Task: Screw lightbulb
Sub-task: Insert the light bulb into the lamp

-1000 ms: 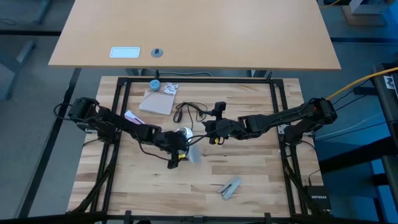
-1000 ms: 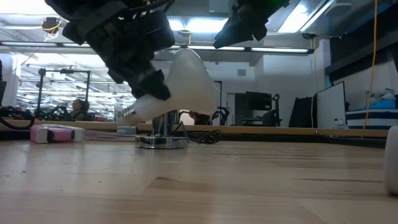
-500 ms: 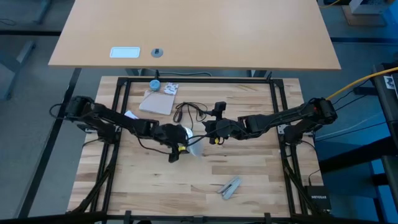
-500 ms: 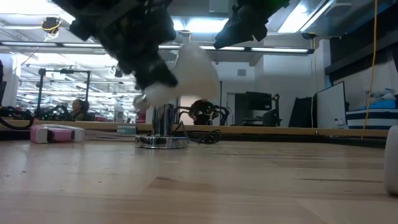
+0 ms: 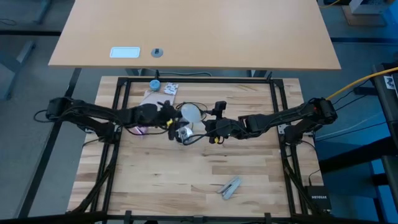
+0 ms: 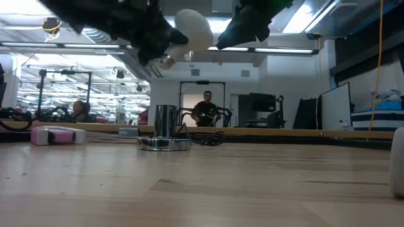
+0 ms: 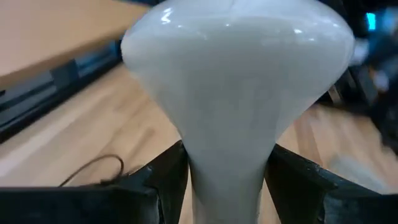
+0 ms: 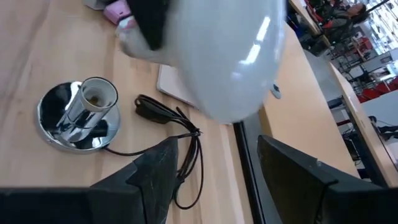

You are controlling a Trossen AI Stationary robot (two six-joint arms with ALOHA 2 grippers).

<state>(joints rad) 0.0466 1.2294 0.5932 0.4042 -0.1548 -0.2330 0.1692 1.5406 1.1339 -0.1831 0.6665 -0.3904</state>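
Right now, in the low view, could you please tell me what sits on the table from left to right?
Pink-and-white block → shiny socket base → black cord → pale object at the right edge. The lightbulb hangs above, held in the left gripper.

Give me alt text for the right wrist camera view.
A frosted white lightbulb, held from the far side by the left gripper, hangs above the wooden table. Below it stands a shiny silver socket base with a black cord; the right gripper's open fingers frame the foreground.

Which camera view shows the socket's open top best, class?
The right wrist view: the silver socket shows its open top and round base. The low view shows the socket side-on only; the high view shows little; the left wrist view shows none.
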